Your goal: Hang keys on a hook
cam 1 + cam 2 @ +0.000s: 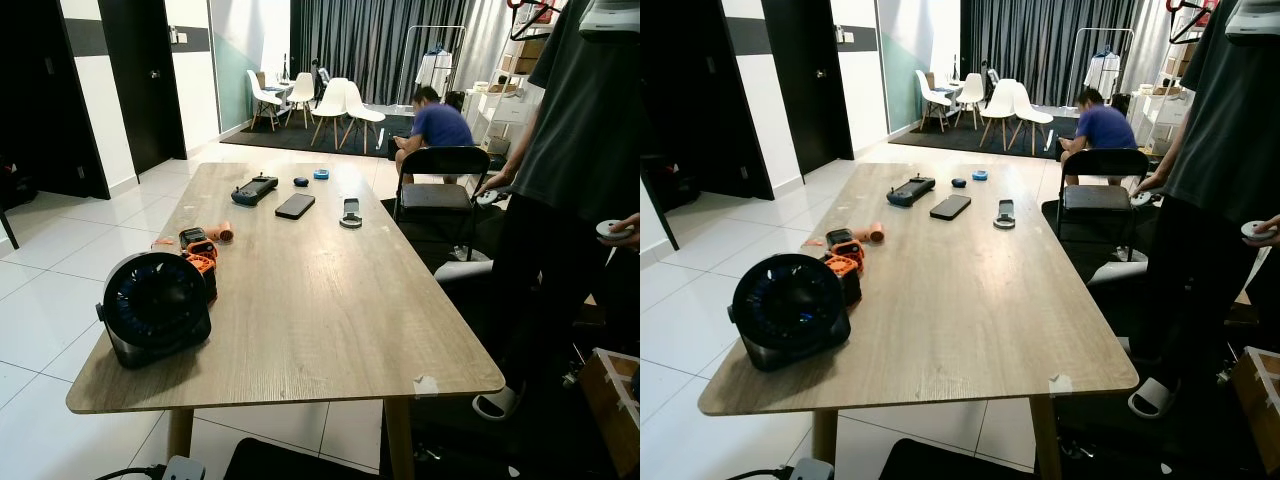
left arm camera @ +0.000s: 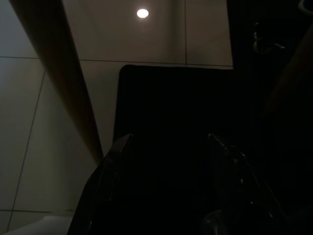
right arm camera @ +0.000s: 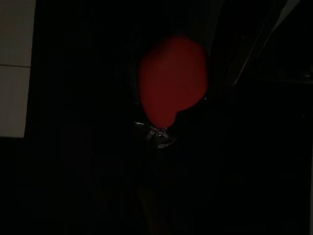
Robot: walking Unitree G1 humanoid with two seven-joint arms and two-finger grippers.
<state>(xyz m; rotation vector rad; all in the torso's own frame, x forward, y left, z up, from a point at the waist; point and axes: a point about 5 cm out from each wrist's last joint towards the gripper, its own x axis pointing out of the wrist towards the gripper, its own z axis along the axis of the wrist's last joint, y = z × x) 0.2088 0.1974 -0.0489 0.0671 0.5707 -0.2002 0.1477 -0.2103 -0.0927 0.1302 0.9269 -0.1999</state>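
The right tool (image 3: pixel 161 134) hangs in deep shade, and its wrist view shows a red heart-shaped key fob (image 3: pixel 172 83) straight ahead of it, with a glint of metal ring (image 3: pixel 155 133) just under the fob. That fob probably belongs to the keys, and it seems to dangle from the right tool, but the dark hides the fingers, so I cannot tell whether they are closed on it.

The left tool (image 2: pixel 168 161) hangs low beside the bench leg (image 2: pixel 63 83) over the tiled floor, its two fingers (image 2: pixel 110 161) spread apart with nothing between them.

No hook can be made out from here; the long bench (image 1: pixel 330 330) ahead carries a small fan (image 1: pixel 155 305), a phone (image 1: pixel 295 205) and other gadgets. A person (image 1: pixel 570 150) stands beyond the right tool's side.

If the keys are there, the right arm is the nearer one, and the hook must first be found.
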